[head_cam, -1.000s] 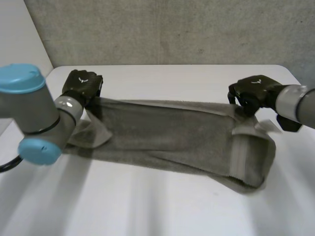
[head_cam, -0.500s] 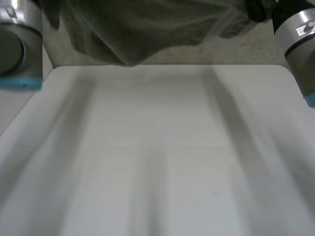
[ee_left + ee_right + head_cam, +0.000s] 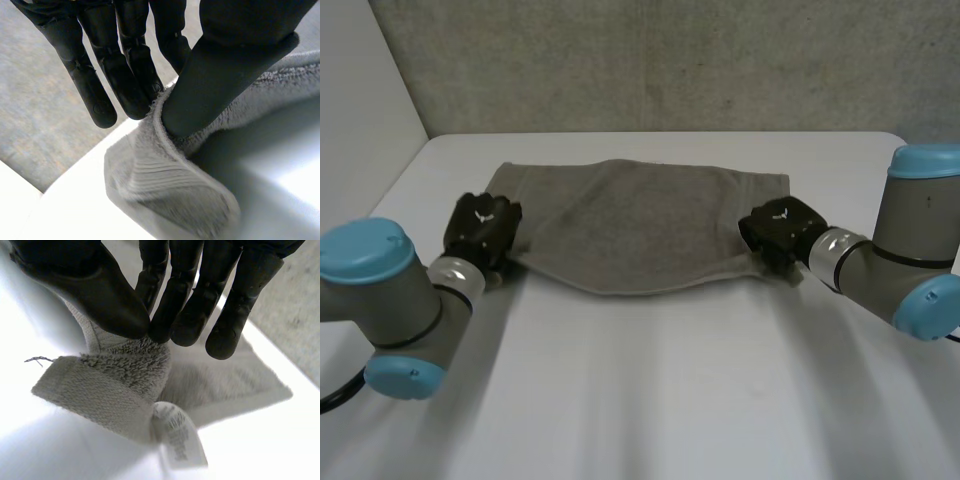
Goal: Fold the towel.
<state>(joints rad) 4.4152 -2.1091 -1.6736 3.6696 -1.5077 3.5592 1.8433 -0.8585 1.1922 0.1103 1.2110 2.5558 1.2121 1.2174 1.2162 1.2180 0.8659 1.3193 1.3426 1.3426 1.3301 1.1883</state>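
We see the towel point(image 3: 630, 235) lying flat on the far half of the white surface point(image 3: 650, 400), far edge just short of the surface's back rim. Left robot hand point(image 3: 482, 228) is at the near-left corner, thumb & fingers pinching the hem. Right robot hand point(image 3: 780, 228) is at the near-right corner, pinching likewise, w/ a sewn label point(image 3: 177, 437) just beside it. Near edge bows toward us btwn the two. Broad open surface lies on our side of that edge.
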